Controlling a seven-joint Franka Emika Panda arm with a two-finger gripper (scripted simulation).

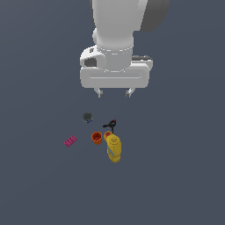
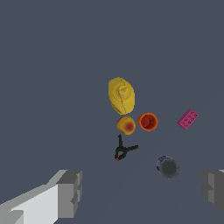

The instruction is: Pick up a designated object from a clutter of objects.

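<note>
1. Going left to right across the exterior view, a flat pink brick (image 1: 70,141) with a studded top is lying on the smooth dark grey worktop (image 1: 35,184).
2. A dark round piece (image 1: 87,117) is sitting beyond it, dull and disc-like.
3. The small orange cup (image 1: 96,138) is standing upright, tapered like a flowerpot with a rim, its open mouth showing red-orange inside in the wrist view (image 2: 148,121).
4. A small black-and-red tool (image 1: 110,124) is lying just past the cup, thin and forked.
5. A round yellow-orange item (image 1: 107,135) is sitting right beside the cup, touching the glossy yellow bottle (image 1: 114,148).
6. My end effector (image 1: 114,92) is hanging well above the clutter with its two grey fingers spread wide and gripping nothing; the cup is sitting below it, apart from both fingers.
7. My white arm is pointing straight down at the worktop.
</note>
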